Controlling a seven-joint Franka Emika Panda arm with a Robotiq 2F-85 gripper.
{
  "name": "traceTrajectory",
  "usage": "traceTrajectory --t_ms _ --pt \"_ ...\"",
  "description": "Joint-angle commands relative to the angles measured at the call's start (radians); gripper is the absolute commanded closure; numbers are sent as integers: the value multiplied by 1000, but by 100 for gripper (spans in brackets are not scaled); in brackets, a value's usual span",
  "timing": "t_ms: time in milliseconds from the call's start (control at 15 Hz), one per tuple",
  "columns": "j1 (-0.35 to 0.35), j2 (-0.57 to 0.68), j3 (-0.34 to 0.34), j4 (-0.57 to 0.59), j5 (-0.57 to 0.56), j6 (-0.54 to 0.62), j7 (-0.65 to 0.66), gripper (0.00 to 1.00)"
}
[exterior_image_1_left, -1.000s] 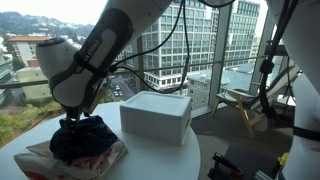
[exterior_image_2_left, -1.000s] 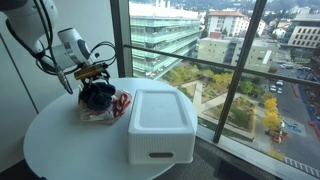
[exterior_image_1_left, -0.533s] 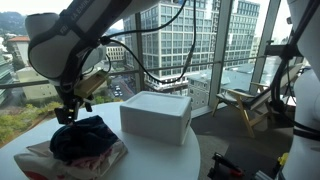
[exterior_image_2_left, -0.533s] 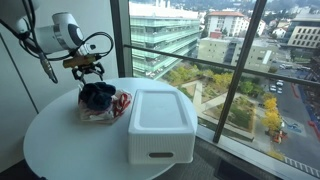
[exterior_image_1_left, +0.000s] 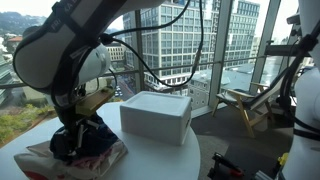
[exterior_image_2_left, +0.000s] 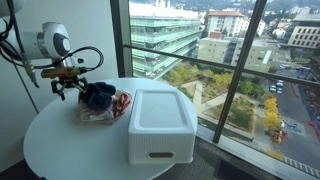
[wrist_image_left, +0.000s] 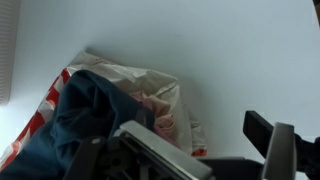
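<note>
A dark blue cloth lies crumpled on a red-and-white patterned bag on the round white table. Both also show in an exterior view and in the wrist view, the blue cloth on the left and the patterned bag beside it. My gripper hangs low beside the pile, at its edge away from the box, close to the blue cloth. In the wrist view its fingers are spread apart with nothing between them.
A white lidded box stands on the table next to the cloth and bag and shows in both exterior views. Floor-to-ceiling windows run behind the table. A chair and my own cables stand off the table.
One second ago the gripper was down on the blue cloth. It lifted off empty, moved sideways away from the box, and now sits beside the pile. The cloth and bag stayed put.
</note>
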Motion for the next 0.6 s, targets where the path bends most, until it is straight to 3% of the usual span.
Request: traceTrajectory --t_ms 0,67,133,533 --pt "-7 -30 35 -107 47 67 -17 0" --pt "10 -38 27 -130 2 129 8 0" --pt "2 1 22 -74 15 56 0 0" --pt "5 37 26 -95 34 99 16 0"
